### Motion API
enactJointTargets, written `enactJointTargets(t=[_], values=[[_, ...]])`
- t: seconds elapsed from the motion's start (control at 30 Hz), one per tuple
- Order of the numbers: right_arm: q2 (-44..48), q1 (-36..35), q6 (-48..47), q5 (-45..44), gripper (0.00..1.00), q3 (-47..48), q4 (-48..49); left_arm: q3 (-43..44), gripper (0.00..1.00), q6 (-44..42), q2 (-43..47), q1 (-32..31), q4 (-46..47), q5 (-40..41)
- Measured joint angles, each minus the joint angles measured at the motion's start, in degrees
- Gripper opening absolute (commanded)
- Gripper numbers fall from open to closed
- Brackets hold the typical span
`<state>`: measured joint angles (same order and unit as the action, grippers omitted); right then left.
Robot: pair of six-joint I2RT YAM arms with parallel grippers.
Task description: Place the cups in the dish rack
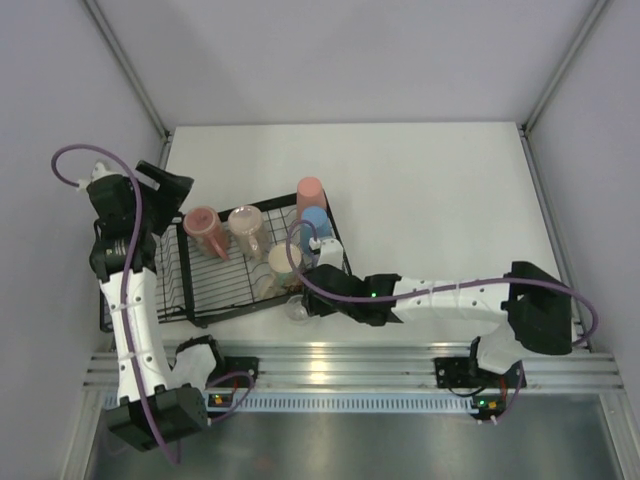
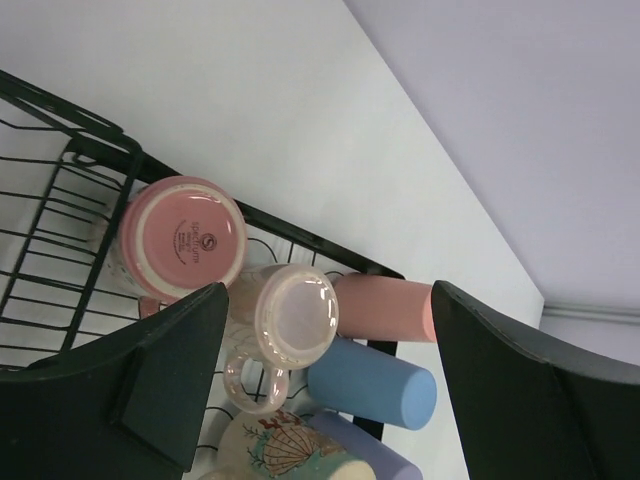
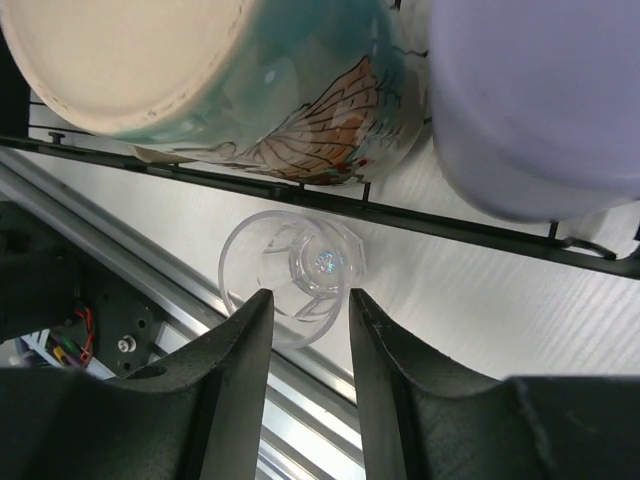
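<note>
Reaching now: the right claw [image 3: 310, 300] is moving in on the small clear glass [image 3: 290, 275]. The glass stands upright on the counter [image 3: 470, 310], just outside the near rail of the dish rack [image 3: 400, 210].
Right claw state: jaws part open, not yet around the glass. They're not pinching it yet.
Left claw state: the left claw [image 2: 328, 298] is spread wide with nothing in it, hanging over the rack's far-left end.
Already racked: pink mug [image 2: 180, 245] bottom-up, see-through handled mug [image 2: 290, 320], salmon tumbler [image 2: 385, 308], blue tumbler [image 2: 370, 385], cream shell mug [image 3: 200, 80] and lavender tumbler [image 3: 540, 110].
How I'd do it: squeeze slowly and evenly, since slick, round glass will probably squirt out if one finger lands first. Get a firm hold, then lift straight up, clear of the rack wire, before swinging in. I'd aim for a free slot well apart from the cream mug.
Watch out: the metal rail [image 3: 110, 230] runs just beside the glass, so a nudge could tip it over.
Writing: there's a small round stamp [image 2: 187, 237] with a logo on the pink mug's base, too tiny to read. The shell mug has only a drawing on it, and I can't see any words anywhere else.
</note>
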<state>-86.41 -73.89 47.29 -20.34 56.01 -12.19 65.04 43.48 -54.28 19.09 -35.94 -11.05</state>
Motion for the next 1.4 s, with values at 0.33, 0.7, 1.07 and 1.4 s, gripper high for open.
enactJointTargets(t=[0.33,0.7,1.07,1.4], values=[[-6.71,-3.28,2.95,-2.38,0.32,4.48,-2.67,-1.86,0.88,-0.24,0.20,0.00,1.31,-5.40],[-10.80,-3.28,2.80,-2.75,0.31,6.58,-6.43,-1.86,0.88,-0.79,0.20,0.00,2.23,-8.39],[-7.61,-3.37,0.11,-5.46,0.31,9.68,-9.79,-1.86,0.88,-0.76,0.20,0.00,2.54,-9.07],[-7.17,-3.37,-0.24,-8.37,0.31,9.64,-12.09,-1.86,0.88,-0.55,0.17,0.00,2.64,-9.81]])
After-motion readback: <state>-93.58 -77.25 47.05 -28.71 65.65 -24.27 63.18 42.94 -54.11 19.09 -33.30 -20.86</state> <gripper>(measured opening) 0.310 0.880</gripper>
